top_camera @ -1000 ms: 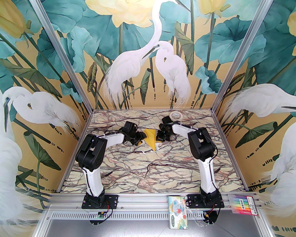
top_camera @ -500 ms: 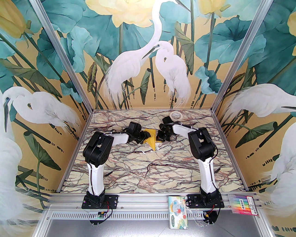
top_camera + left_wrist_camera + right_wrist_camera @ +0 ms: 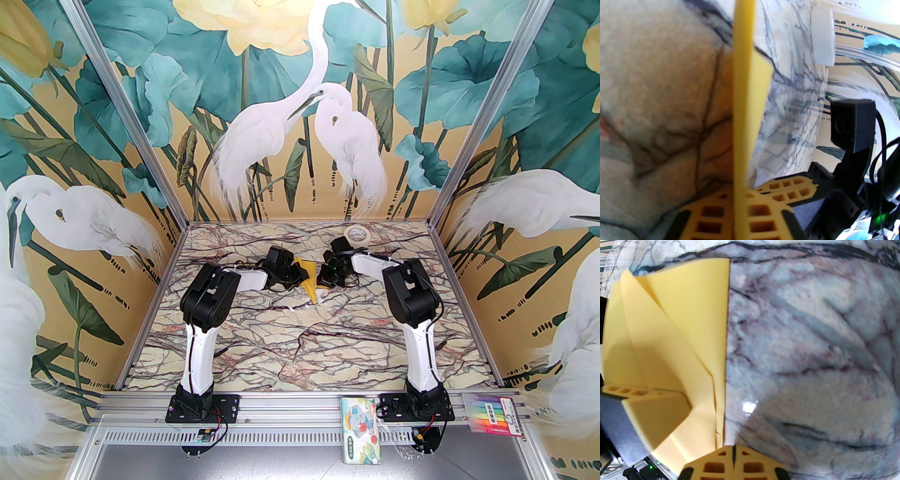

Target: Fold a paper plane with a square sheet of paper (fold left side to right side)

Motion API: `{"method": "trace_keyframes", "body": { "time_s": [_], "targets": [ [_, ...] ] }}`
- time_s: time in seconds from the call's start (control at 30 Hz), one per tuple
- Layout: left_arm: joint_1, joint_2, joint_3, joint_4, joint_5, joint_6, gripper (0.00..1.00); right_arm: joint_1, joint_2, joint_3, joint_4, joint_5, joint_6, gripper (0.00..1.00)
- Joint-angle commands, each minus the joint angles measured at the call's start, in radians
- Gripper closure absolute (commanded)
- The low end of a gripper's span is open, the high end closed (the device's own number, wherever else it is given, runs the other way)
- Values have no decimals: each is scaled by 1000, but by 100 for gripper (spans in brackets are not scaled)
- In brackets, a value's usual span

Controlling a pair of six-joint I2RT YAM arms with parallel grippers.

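Note:
The square sheet of paper (image 3: 309,277) is bright yellow and partly folded, its point toward the near side, and lies mid-table between both grippers. My left gripper (image 3: 296,273) is shut on its left flap. In the left wrist view the sheet of paper (image 3: 743,98) stands edge-on, pinched between the yellow fingers (image 3: 710,218). My right gripper (image 3: 321,280) is shut, its tips (image 3: 733,460) resting at the right edge of the sheet of paper (image 3: 677,333). Whether they pinch it I cannot tell. The left finger (image 3: 646,408) shows on top of the raised flap.
A cream tape roll (image 3: 356,233) lies at the back of the marble table (image 3: 300,347), behind the right wrist. A tissue pack (image 3: 362,430) and a marker set (image 3: 492,415) sit on the front rail. Walls close in three sides.
My left arm has reached right toward the paper, and its gripper went from open to shut on the left flap. The flap now stands up, so the paper looks narrower. The right arm barely moved.

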Motion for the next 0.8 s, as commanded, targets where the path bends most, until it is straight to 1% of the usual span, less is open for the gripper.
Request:
{"method": "trace_keyframes", "body": {
  "time_s": [0.0,0.07,0.1,0.2,0.23,0.27,0.33,0.43,0.5,0.6,0.63,0.7,0.77],
  "targets": [
    [-9,-85,28,-135,-80,81,95,-9,-82,-64,7,70,30,94],
    [-11,-124,81,-309,-171,148,99,-19,-128,-94,19,102,40,93],
    [-11,-142,112,-398,-224,187,100,-26,-152,-110,22,126,47,92],
    [-24,-171,190,-648,-446,275,100,-54,-214,-162,45,167,67,92],
    [-35,-171,221,-724,-530,297,100,-62,-235,-179,56,177,72,89],
    [-45,-166,247,-786,-601,304,100,-71,-247,-192,63,181,75,87],
    [-71,-138,305,-900,-732,316,100,-86,-264,-210,70,185,76,87],
    [-128,-58,413,-1066,-950,288,100,-101,-281,-229,80,182,76,86],
    [-157,22,515,-1181,-1039,255,100,-106,-284,-237,84,175,75,86],
    [-191,141,653,-1309,-1093,219,100,-108,-290,-250,98,165,75,86],
    [-198,176,697,-1340,-1096,211,100,-107,-290,-255,103,161,76,86],
    [-213,212,750,-1353,-1081,211,100,-107,-291,-263,110,151,76,86],
    [-216,261,790,-1348,-1000,202,88,-107,-290,-269,112,144,73,86]
  ]
}}
